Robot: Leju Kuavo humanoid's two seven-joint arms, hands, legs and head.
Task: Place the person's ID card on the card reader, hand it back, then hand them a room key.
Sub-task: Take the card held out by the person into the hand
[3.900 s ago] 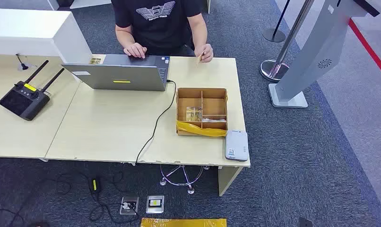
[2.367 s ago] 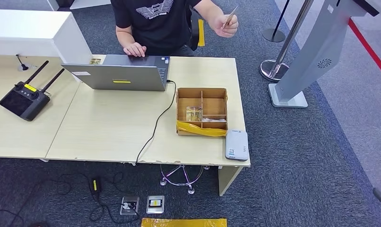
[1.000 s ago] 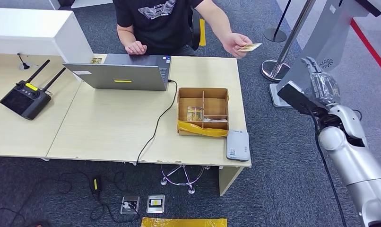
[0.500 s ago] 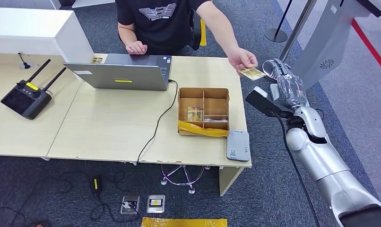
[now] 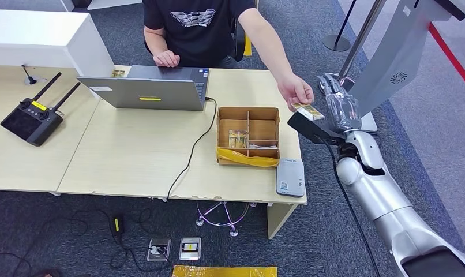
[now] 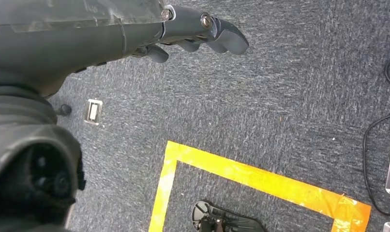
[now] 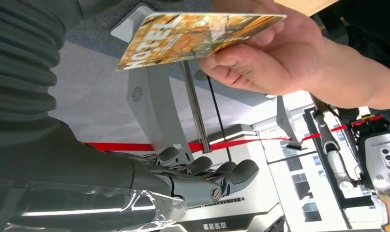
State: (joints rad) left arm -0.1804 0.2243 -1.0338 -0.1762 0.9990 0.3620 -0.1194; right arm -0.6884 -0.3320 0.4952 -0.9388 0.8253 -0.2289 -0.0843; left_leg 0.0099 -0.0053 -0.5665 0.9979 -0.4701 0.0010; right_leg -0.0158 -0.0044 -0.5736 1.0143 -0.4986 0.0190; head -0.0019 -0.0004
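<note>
**Orange-and-yellow card held out over the desk corner**

Orange and yellow print covers the hotel card (image 5: pixel 307 110), and the person's hand (image 5: pixel 295 91) is pinching it by one end, out past the right edge of the desk (image 5: pixel 132 156). In the right wrist view the same card (image 7: pixel 193 34) sits flat between the person's thumb and fingers, with nothing of the robot's on it yet.

The right hand (image 5: pixel 338 107) is up just at the card's 3 o'clock, really close. Its fingers (image 7: pixel 207 176) are stretched out and apart, holding nothing, and the card lies across from them with a clear gap.

From the card, the wooden divider box (image 5: pixel 247 135) sits at about 8 o'clock on the desk, with yellow tape along its near side. The grey card reader (image 5: pixel 291 178) is at roughly 6 o'clock, right at the desk's front corner. Further off at 9 to 10 o'clock there's the laptop (image 5: pixel 146 89), where the person's other hand rests, and a black controller (image 5: pixel 28 118) way out at 9.

The left hand (image 6: pixel 183 29) hangs over the carpet (image 6: pixel 290 96), fingers loosely extended with nothing in them, above a strip of orange floor tape (image 6: pixel 261 179).
</note>
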